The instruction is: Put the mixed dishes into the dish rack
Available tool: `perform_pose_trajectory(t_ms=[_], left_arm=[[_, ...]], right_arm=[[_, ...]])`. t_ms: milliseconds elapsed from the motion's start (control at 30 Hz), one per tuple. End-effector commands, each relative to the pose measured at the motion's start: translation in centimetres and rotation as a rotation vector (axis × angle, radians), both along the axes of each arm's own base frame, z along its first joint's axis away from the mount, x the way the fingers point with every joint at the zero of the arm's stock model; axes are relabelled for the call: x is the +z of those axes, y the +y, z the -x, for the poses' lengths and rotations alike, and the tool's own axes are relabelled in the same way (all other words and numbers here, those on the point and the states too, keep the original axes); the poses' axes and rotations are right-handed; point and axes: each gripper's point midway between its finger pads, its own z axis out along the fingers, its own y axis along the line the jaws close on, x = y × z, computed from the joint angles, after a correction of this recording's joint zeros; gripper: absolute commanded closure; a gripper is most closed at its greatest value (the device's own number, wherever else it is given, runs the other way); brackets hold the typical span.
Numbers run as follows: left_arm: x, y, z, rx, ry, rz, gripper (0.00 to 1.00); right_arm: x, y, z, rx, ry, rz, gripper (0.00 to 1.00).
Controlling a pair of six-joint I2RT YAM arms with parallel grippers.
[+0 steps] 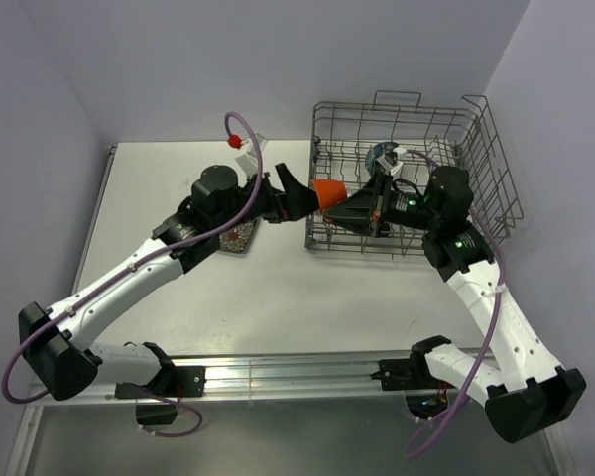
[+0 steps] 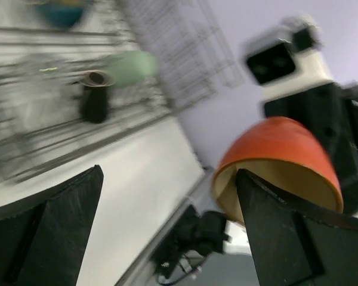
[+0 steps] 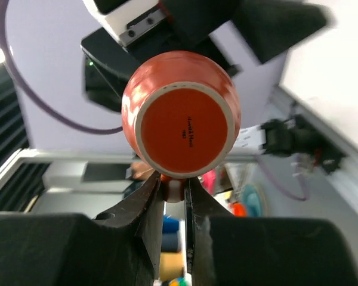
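From above, the small orange mug [image 1: 329,192] hangs in the air over the left side of the dish rack [image 1: 481,159], between the two end effectors, above the bench [image 1: 159,188]. How it is held cannot be told from there. The right wrist view settles that: the right end effector [image 3: 173,186] is narrowed to a slit, with its fingers [image 3: 144,205] pinching a small orange nub under the mug's body (the handle, by its look). This view faces the mug's round glazed base [image 3: 182,124] squarely, so the base points back at the right wrist. The mug's long axis therefore lies about level, with the mouth turned toward the left arm. The left wrist view confirms this from the other end, showing the open rim and pale inside of the mug [image 2: 280,164]. It also shows the left end effector [image 2: 167,179] spread wide with nothing between its fingers. The mug sits by the right-hand finger [image 2: 286,238], and whether they touch I cannot tell. This view, though blurred, looks into the rack, where a pale green cup [image 2: 131,67], a dark brown mug [image 2: 95,101] and a dark-blue bowl [image 2: 62,12] sit. The dark square plate [image 1: 240,239] shows only from above, flat on the bench and partly under the left arm.
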Motion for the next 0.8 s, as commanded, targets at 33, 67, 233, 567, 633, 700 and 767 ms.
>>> perform_pose_trajectory(t_ms=[33, 67, 233, 567, 633, 700, 767], left_arm=[[-2.4, 9.0, -3.1, 0.386, 0.127, -0.193, 0.01], [-1.6, 11.3, -3.6, 0.481, 0.129, -0.203, 0.01], [-2.5, 18.6, -4.0, 0.756, 0.191, -0.392, 0.01], [-4.9, 16.3, -4.7, 0.362, 0.202, -0.482, 0.09], [-4.8, 16.2, -4.9, 0.34, 0.197, -0.507, 0.12], [-4.3, 16.8, -5.4, 0.368, 0.158, -0.532, 0.12], [-3.5, 17.5, -5.6, 0.392, 0.111, -0.558, 0.12]], right_arm=[[-2.2, -0.5, -2.6, -0.062, -0.063, 0.131, 1.0], [-2.7, -0.7, -3.3, -0.084, -0.064, 0.155, 1.0], [-6.7, -2.3, -7.5, -0.165, -0.126, 0.494, 1.0], [-9.7, -11.0, -16.1, -0.404, -0.206, 1.154, 1.0], [-10.5, -12.6, -16.7, -0.439, -0.199, 1.237, 1.0], [-11.4, -13.6, -17.1, -0.451, -0.186, 1.284, 1.0], [-12.3, -15.1, -17.2, -0.475, -0.168, 1.359, 1.0]])
